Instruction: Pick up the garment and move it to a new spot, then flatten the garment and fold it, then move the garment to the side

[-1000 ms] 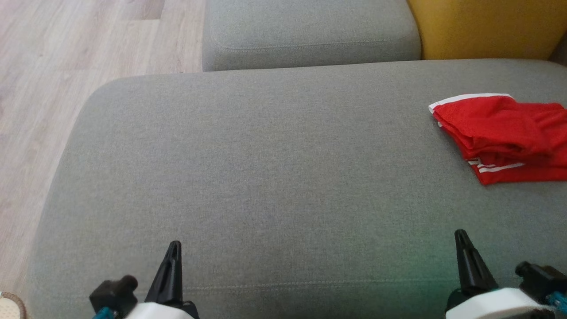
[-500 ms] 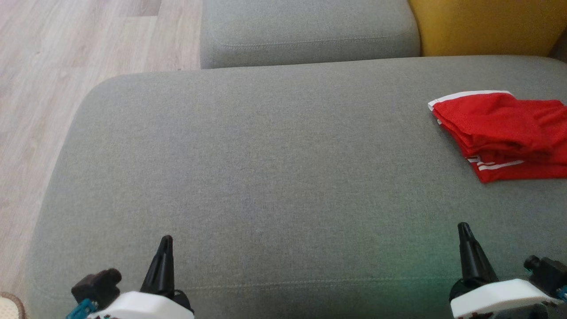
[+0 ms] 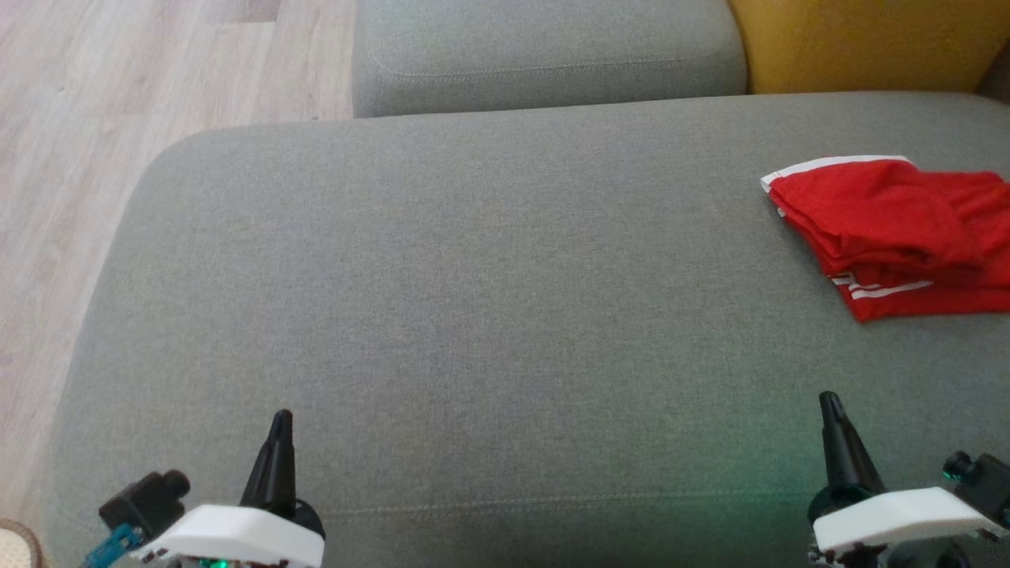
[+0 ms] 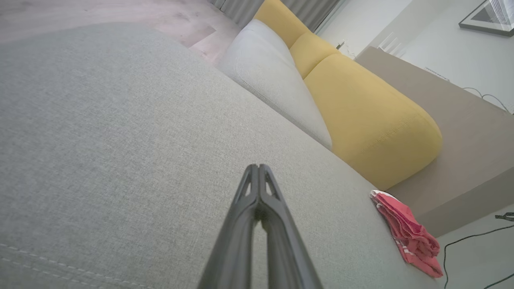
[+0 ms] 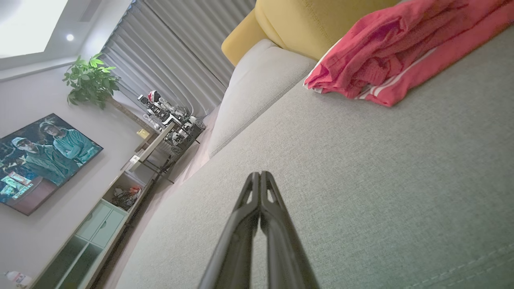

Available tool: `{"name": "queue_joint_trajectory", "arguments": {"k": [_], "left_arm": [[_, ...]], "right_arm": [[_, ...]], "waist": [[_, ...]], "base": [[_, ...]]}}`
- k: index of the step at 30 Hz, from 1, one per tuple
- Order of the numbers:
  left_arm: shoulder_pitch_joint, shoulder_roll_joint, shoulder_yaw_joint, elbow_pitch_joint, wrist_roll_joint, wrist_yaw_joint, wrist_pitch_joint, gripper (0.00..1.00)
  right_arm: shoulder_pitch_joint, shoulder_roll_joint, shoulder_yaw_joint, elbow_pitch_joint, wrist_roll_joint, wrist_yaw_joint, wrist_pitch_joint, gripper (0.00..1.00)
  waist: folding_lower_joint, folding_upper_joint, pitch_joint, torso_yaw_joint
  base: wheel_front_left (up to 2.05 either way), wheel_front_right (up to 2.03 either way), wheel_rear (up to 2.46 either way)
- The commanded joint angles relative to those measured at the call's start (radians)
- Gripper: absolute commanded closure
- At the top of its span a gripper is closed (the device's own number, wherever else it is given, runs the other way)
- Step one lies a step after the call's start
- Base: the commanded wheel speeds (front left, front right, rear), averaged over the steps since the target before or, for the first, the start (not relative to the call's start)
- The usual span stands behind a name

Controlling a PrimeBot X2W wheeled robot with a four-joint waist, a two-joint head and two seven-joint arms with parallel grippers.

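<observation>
step: red shorts [image 3: 892,237] judged folded, set aside on sofa seat [image 3: 473,315] | left pincer [image 3: 281,418], right pincer [image 3: 828,400]: closed, nothing held | next: only withdrawal judged needed

The garment [image 3: 892,229] is bright red with thin white stripes and a white edge band. The sofa seat [image 3: 489,300] is plain flecked grey, the cushion [image 3: 860,43] behind mustard yellow, the floor [image 3: 118,95] pale wood-grain.
</observation>
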Motion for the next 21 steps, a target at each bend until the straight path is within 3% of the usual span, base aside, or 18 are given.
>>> {"name": "queue_joint_trajectory", "arguments": {"k": [1, 21], "left_arm": [[-0.057, 0.016, 0.028, -0.022, -0.033, -0.009, 0.005, 1.00], [-0.104, 0.018, 0.075, 0.010, -0.265, -0.032, 0.058, 1.00]], "right_arm": [[-0.064, -0.017, 0.003, -0.028, 0.032, 0.000, 0.007, 1.00], [-0.103, -0.020, -0.004, -0.006, 0.249, 0.000, 0.061, 1.00]], "waist": [[0.0000, 0.0000, 0.001, -0.001], [0.0000, 0.0000, 0.013, -0.007]], "base": [[0.00, 0.00, 0.00], [0.00, 0.00, 0.00]]}}
